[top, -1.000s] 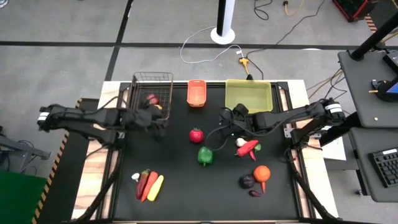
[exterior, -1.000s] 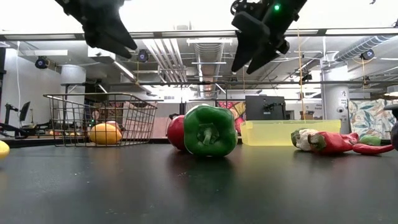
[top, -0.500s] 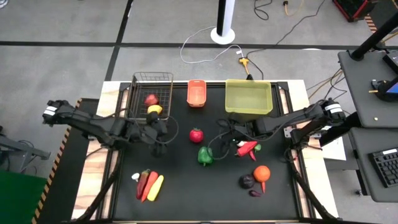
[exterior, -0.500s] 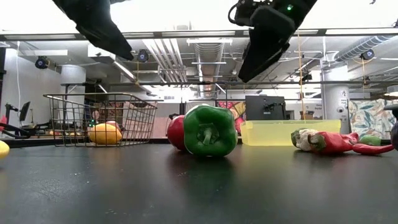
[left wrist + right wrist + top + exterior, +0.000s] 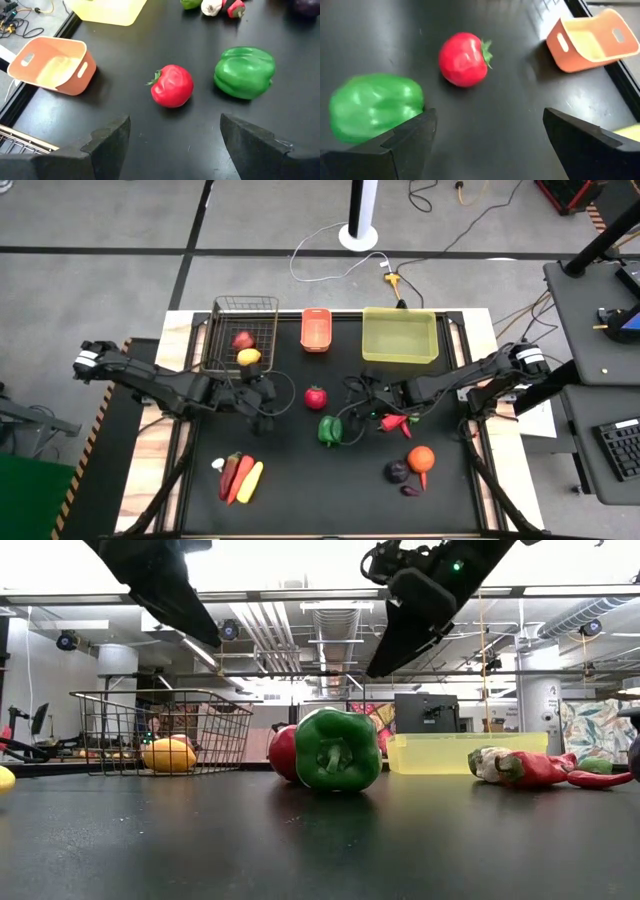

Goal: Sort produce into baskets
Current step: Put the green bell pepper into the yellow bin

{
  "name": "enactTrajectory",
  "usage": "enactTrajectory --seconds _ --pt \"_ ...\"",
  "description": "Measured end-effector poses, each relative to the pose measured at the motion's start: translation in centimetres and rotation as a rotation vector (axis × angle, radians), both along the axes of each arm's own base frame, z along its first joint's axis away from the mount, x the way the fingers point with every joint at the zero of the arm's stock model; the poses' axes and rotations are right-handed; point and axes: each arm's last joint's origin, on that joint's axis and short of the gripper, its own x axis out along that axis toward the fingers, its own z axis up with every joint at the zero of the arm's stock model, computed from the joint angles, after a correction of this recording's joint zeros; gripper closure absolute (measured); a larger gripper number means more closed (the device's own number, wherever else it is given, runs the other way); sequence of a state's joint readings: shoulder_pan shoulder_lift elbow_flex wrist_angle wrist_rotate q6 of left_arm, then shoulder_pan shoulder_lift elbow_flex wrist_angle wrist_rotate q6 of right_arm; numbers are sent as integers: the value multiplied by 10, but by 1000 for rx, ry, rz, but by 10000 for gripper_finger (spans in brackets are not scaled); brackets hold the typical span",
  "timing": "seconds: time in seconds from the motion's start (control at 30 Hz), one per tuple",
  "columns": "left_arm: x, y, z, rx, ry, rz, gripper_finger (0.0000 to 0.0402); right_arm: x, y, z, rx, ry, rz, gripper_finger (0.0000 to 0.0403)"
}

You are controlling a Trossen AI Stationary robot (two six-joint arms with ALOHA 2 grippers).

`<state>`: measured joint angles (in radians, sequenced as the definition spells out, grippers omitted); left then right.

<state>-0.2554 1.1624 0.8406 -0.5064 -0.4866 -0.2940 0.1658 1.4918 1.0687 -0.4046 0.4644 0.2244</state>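
Observation:
A red tomato [image 5: 316, 397] lies on the black table between my two grippers. A green pepper [image 5: 330, 430] lies just nearer than it. My left gripper [image 5: 268, 402] hangs open and empty to the tomato's left. In the left wrist view [image 5: 175, 145] the tomato [image 5: 172, 86] and the pepper [image 5: 244, 72] lie ahead of it. My right gripper [image 5: 358, 398] hangs open and empty to the tomato's right. In the right wrist view [image 5: 490, 140] the tomato [image 5: 464, 59] and the pepper [image 5: 375, 106] lie ahead. The wire basket [image 5: 245, 315] holds a red apple [image 5: 242, 340] and a lemon [image 5: 249, 357].
An orange basket [image 5: 316, 330] and a yellow-green bin [image 5: 400, 335] stand at the far edge. Red chillies [image 5: 397, 420] lie under the right arm. An orange [image 5: 421, 458] and an eggplant [image 5: 397, 471] lie near right. A chilli, carrot and corn [image 5: 240, 477] lie near left.
My left gripper has moved from beside the wire basket toward the table's near edge and right, toward the tomato. My right gripper has moved toward the near edge and a little left, also toward the tomato. No produce has moved.

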Motion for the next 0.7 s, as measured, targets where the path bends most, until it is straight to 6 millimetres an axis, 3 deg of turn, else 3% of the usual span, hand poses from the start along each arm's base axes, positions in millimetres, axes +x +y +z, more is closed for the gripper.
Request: enactTrajectory --seconds 0.3,0.57,0.7 --pt "2 -4 0 -54 -14 -36 114 3 14 0 132 -14 118 41" --pt "10 -24 -6 -85 -43 -92 114 9 46 -17 169 29 198 41" --pt "18 -36 -15 -92 -41 -121 114 14 51 -21 183 31 191 41"
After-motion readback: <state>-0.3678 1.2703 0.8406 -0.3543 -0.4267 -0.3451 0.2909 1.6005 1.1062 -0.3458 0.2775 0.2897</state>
